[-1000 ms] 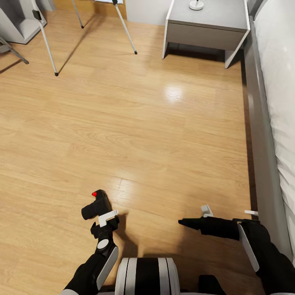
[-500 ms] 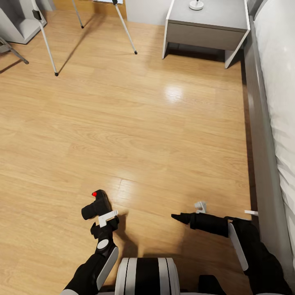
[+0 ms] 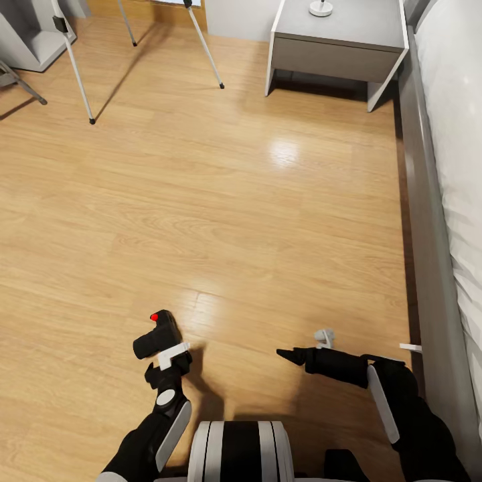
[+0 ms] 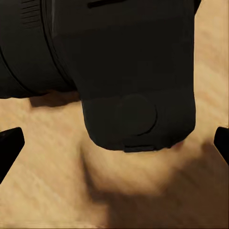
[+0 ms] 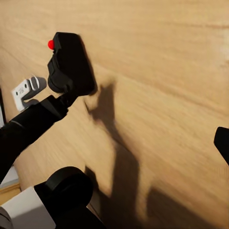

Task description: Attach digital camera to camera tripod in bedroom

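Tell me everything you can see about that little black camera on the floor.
The digital camera is a small, chunky, matte black body with a round lens barrel sticking out sideways and a bright red dot on its top. The left gripper is open just short of it, and it rests on the light wood floor, where it casts a shadow. In the left wrist view its underside shows a faint round disc and a small tab. In the right wrist view it sits tilted just past the end of the black arm.
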{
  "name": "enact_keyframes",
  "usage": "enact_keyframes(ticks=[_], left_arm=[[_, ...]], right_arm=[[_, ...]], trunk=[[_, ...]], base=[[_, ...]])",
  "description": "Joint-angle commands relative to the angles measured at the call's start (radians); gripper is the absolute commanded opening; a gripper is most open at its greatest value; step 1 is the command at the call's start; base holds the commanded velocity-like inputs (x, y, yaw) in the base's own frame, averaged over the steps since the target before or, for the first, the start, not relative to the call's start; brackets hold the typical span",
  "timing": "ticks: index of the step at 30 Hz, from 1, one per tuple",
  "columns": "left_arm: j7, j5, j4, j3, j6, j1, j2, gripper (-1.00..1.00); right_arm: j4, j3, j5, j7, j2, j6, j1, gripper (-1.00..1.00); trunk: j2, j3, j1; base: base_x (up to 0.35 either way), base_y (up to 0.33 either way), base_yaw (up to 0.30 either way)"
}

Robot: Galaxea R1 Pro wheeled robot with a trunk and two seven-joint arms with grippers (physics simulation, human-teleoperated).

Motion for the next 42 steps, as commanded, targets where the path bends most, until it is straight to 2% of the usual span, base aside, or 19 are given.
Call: enact_keyframes(ticks=[1,17,42], left_arm=[[0.001,0.01,0.006,-0.007,-0.006,-0.001,0.001,1.0],[-0.003,0.008,0.017,-0.016,-0.006,-0.001,0.002,1.0],[-0.002,0.014,0.017,-0.008,-0.002,-0.001,0.001,1.0]], right_arm=[[0.0,0.0,-0.006,0.002,-0.002,0.008,0.0,1.0],[0.0,0.0,-0.003,0.005,-0.004,0.008,0.0,1.0],[0.0,0.0,-0.003,0.005,-0.006,0.009,0.0,1.0]], trunk=[[0.0,0.0,0.0],[0.0,0.0,0.0],[0.0,0.0,0.0]], base=[[0.0,0.0,0.0],[0.0,0.0,0.0],[0.043,0.0,0.0]])
